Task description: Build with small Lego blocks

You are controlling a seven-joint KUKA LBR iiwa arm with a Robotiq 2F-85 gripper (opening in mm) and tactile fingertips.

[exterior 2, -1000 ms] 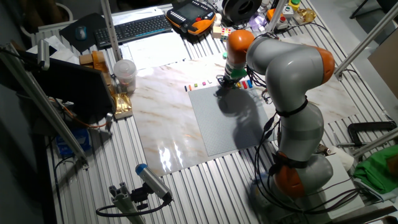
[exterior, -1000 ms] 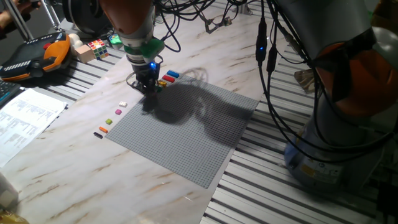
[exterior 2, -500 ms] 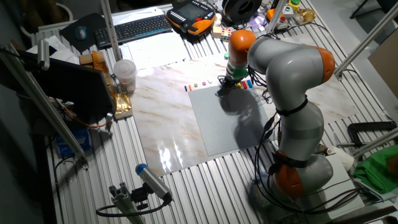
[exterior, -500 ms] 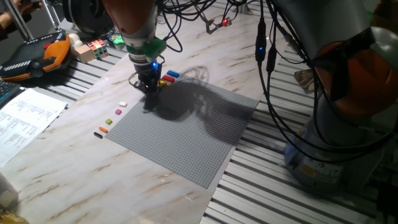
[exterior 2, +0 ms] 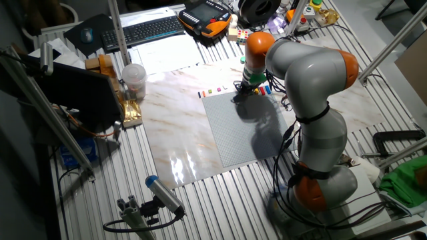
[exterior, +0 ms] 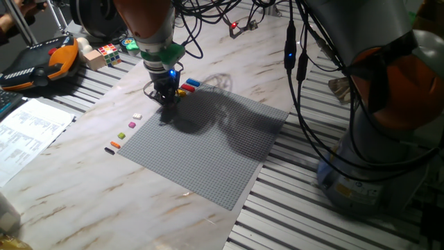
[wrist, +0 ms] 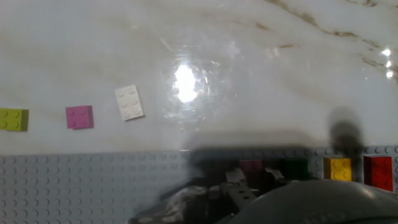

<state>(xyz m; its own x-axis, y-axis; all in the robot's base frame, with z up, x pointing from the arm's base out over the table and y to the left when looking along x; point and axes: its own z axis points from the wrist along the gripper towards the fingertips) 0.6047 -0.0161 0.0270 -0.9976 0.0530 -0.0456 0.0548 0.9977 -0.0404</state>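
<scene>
My gripper (exterior: 165, 118) points straight down at the far left edge of the grey baseplate (exterior: 208, 153), also seen in the other fixed view (exterior 2: 235, 100). In the hand view its fingers (wrist: 233, 182) are dark and blurred, and I cannot tell how the jaws stand. Small Lego blocks lie in a row along that edge: a white block (wrist: 129, 102), a pink block (wrist: 79, 116) and a yellow-green block (wrist: 13, 119) on the marble. A magenta block (wrist: 250, 165), a green block (wrist: 297, 167), a yellow block (wrist: 337, 168) and a red block (wrist: 377, 172) sit at the plate's edge. The magenta one lies right at the fingertips.
An orange block (exterior: 115, 144) and a black block (exterior: 109, 150) end the row; a blue block (exterior: 192, 82) lies at its other end. A puzzle cube (exterior: 108, 52), an orange-and-black pendant (exterior: 41, 66) and paper sheets (exterior: 28, 135) lie to the left. Cables (exterior: 305, 83) hang on the right.
</scene>
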